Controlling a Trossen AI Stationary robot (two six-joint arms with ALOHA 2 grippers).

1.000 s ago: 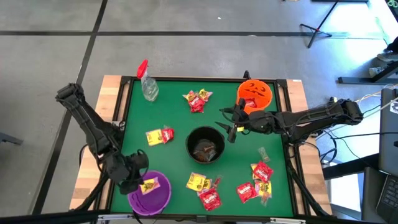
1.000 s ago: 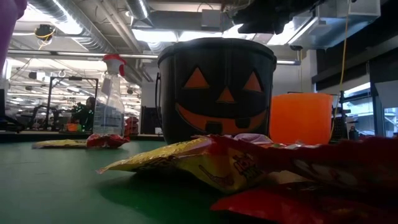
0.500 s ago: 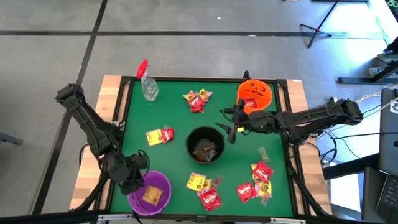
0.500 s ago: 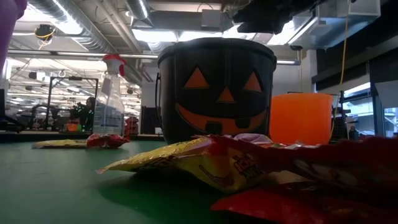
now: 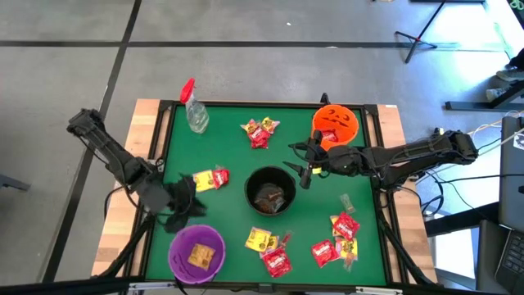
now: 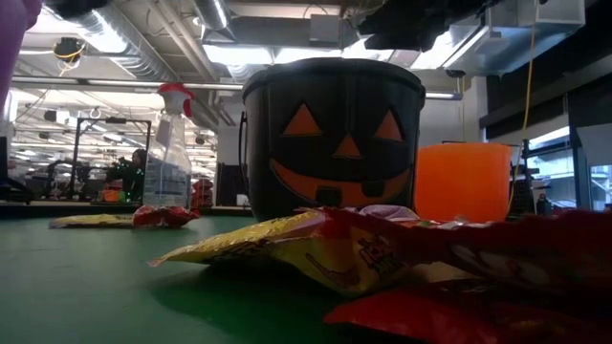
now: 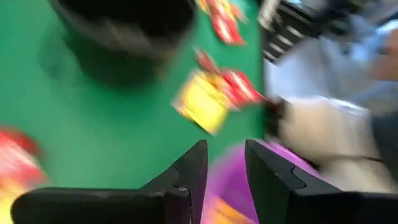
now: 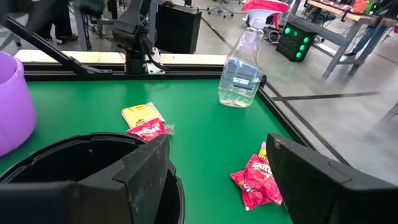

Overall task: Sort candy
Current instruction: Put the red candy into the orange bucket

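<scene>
The high view shows candy packets scattered on the green table: a yellow and red pair (image 5: 210, 179), a cluster near the far edge (image 5: 259, 131), and more at the near edge (image 5: 266, 242) and near right (image 5: 340, 238). One yellow packet (image 5: 199, 256) lies in the purple bowl (image 5: 182, 260). Dark packets sit inside the black pumpkin bucket (image 5: 270, 192). My left gripper (image 5: 184, 201) hovers open between the purple bowl and the yellow and red pair (image 7: 211, 99), holding nothing. My right gripper (image 5: 304, 168) waits open over the bucket's far right rim (image 8: 74, 146).
An orange bowl (image 5: 336, 123) stands at the far right corner and a clear spray bottle (image 5: 194, 111) at the far left. A raised black frame (image 5: 164, 139) borders the table. Candy lies left of the bucket and between bucket and far edge.
The yellow packet that was at my left gripper's fingers over the purple bowl has dropped and now lies in the bowl. My left gripper has then swung away from the bowl toward the far edge, up to the yellow and red pair.
</scene>
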